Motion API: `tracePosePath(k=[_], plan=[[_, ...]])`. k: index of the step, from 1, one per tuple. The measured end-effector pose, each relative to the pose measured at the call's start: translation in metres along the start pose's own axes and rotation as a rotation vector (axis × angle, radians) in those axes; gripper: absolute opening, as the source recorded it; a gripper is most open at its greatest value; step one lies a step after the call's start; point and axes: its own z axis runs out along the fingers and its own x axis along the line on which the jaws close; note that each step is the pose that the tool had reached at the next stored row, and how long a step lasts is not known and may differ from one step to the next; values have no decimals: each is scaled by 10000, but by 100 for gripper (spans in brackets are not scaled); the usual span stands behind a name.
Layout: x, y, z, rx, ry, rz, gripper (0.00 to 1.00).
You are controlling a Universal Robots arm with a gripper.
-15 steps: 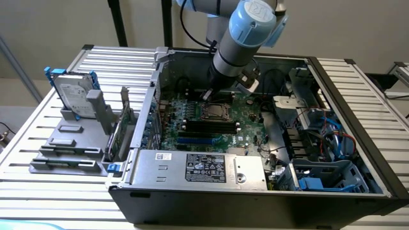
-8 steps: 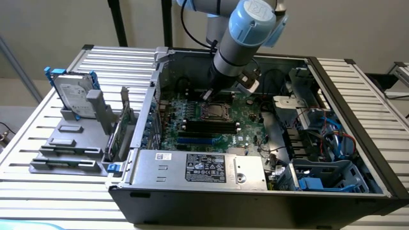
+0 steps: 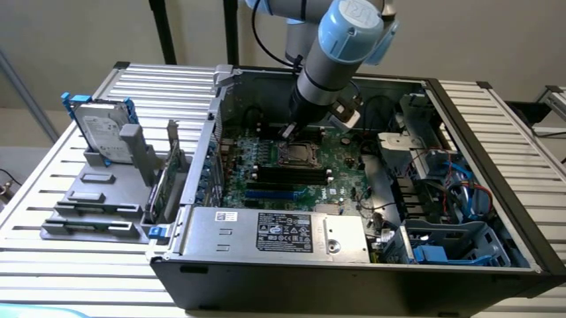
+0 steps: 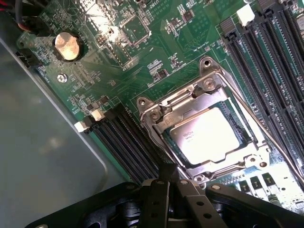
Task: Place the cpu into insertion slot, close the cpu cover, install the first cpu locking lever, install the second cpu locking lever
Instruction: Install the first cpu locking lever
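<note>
Exterior view, centre of frame: insertion slot on the green board, with the arm over its upper edge. Wrist view: cpu sits flat in the slot, and the cpu cover lies down over it. Gripper is pinched closed and carries nothing, its tips just beside the cover's edge. A thin locking lever runs along one side of the cover. Judgement: lever stage. Press with the closed tips on the wire only, low and steady, clear of the chip face.

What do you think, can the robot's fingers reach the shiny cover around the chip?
Probably yes. The shut fingers hang right beside the cpu cover, and nothing stands between them. The cpu shows through the cover's window.
</note>
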Motion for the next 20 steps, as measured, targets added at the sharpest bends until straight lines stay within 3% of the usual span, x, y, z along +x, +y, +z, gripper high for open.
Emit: tracePosePath(k=[13, 20], plan=[[61, 51, -5, -22, -34, 9, 11], [62, 34, -32, -6, -51, 17, 11]])
